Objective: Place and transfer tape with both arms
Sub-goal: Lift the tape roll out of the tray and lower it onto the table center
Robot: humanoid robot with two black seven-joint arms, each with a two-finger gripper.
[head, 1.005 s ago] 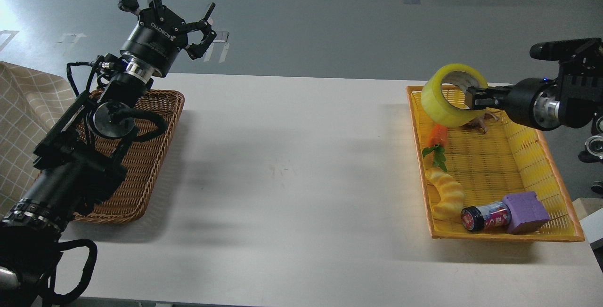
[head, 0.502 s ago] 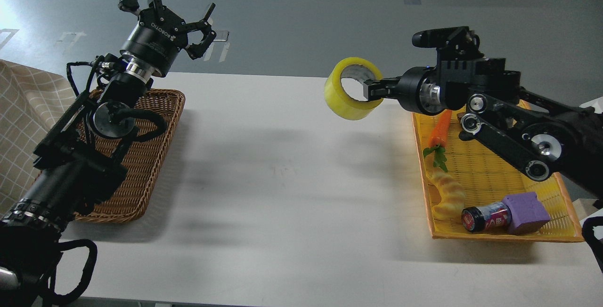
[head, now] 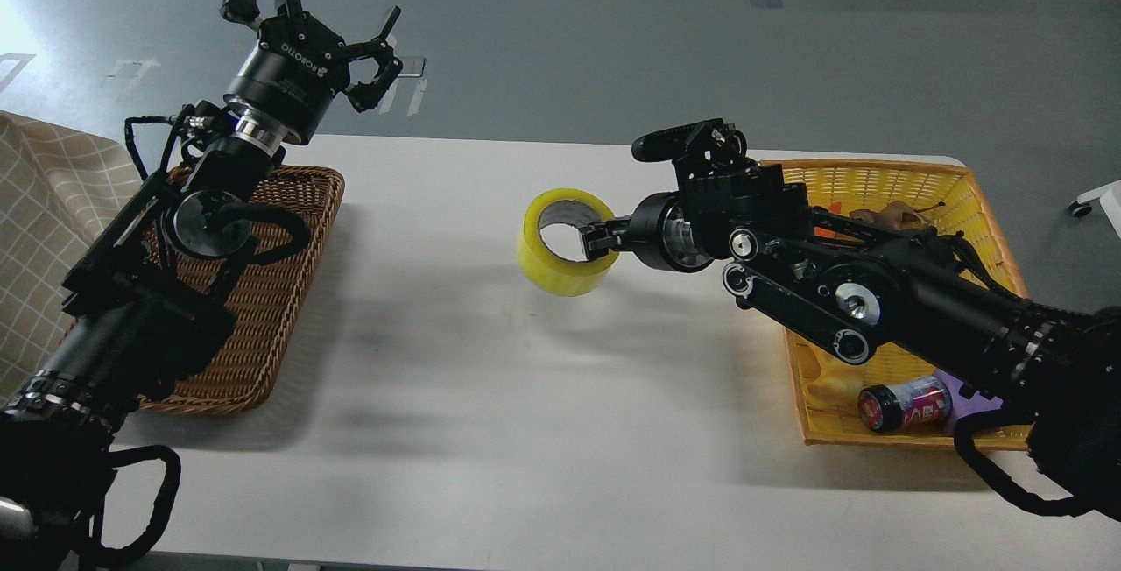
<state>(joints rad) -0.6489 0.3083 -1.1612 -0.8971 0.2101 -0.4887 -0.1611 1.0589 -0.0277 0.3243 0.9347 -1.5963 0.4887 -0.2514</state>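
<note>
Over the middle of the white worktop [head: 490, 431], clear of its surface, hanging tilted on the right pincer [head: 597, 238]: the tape [head: 565, 243], one fingertip reaching inside the core and clamping the roll's near wall. Stretching leftward and low from the yellow basket [head: 963, 181], crossing in front of its contents, elbow trailing toward the lower right corner. Poised high above the far end of the brown wicker basket [head: 289, 291], well apart from the roll, left pincer [head: 328, 24] spreading wide and gripping nothing.
</note>
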